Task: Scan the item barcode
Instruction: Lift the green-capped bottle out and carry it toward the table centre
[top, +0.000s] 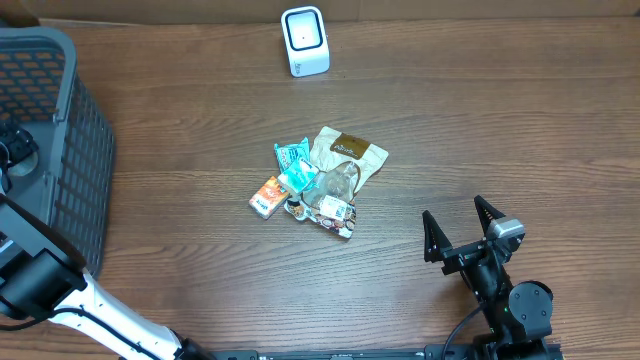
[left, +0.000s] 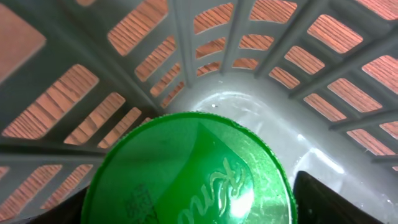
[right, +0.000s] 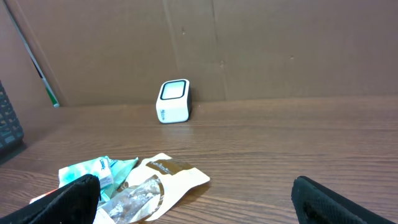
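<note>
Down inside the basket (top: 60, 120), the left fingers (left: 329, 202) are on either side of a green round lid (left: 193, 174), its face up toward them, hold or no hold I cannot tell, while the right fingers (top: 431, 240) stand wide apart, empty, near the packet pile (top: 318, 185) right of the basket.
</note>
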